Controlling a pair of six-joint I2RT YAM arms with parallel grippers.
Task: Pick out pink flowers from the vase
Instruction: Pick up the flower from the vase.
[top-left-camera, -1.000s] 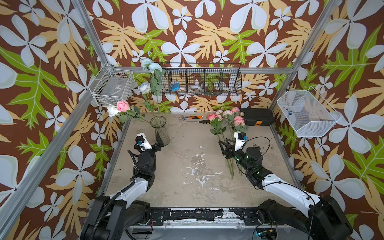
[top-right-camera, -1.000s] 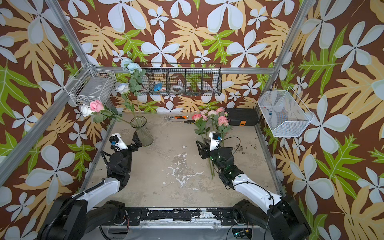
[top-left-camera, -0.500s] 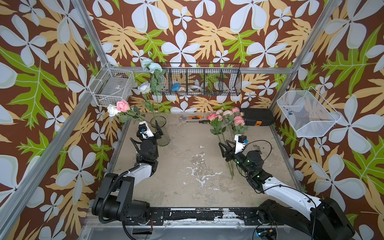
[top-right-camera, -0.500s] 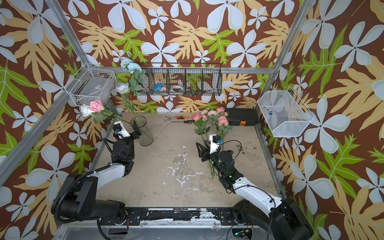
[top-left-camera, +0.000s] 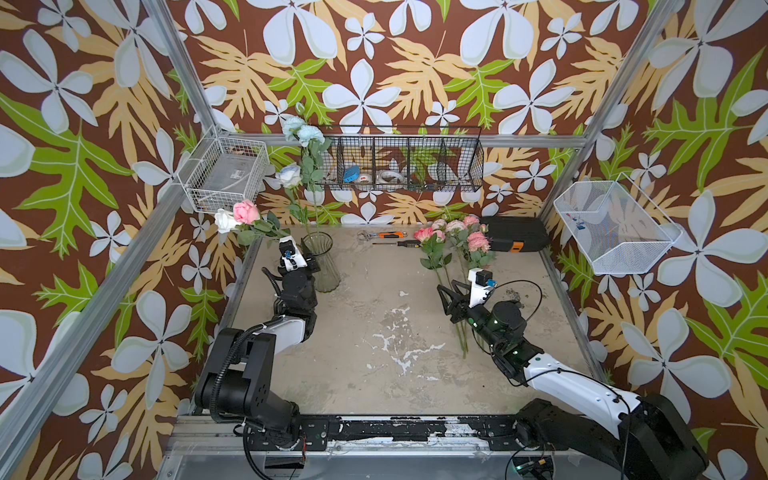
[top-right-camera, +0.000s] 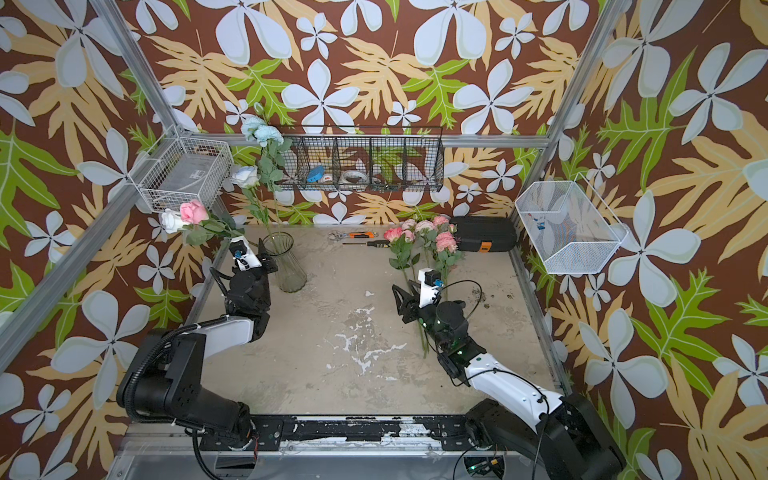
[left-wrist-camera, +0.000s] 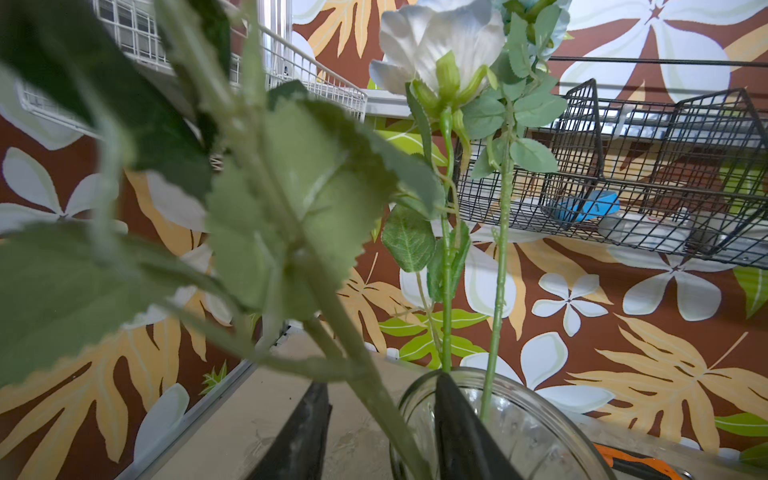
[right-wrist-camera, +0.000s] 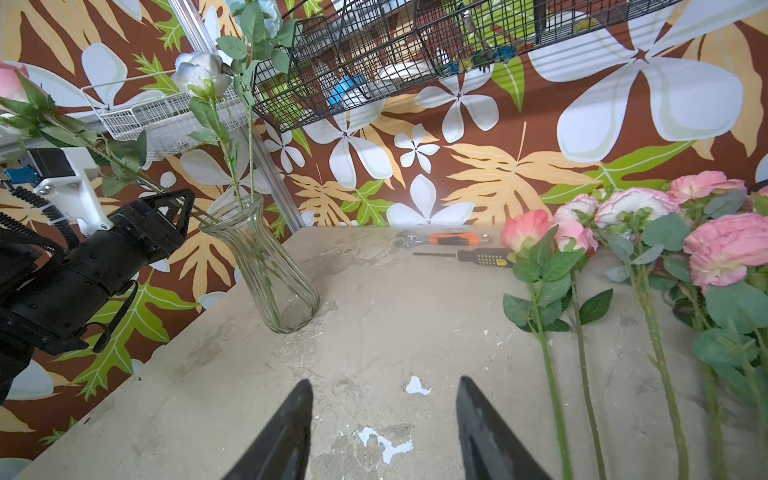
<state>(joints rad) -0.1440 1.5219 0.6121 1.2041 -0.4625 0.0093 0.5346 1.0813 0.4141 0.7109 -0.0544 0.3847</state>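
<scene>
Top: L gripper (top-left-camera: 309, 257) at vase (top-left-camera: 328, 278) rim, beside leaning pink rose (top-left-camera: 246, 211); other pink flowers (top-left-camera: 455, 237) lie on table (top-left-camera: 374, 353) by R gripper (top-left-camera: 446, 286).
L wrist: fingers (left-wrist-camera: 309, 428) part-open astride a leafy stem (left-wrist-camera: 332, 316), not clamped.
R wrist: fingers (right-wrist-camera: 286, 428) apart, empty.

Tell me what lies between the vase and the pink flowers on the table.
A wrench and a screwdriver lie toward the back; the rest of the table is bare, as both top views show.
</scene>
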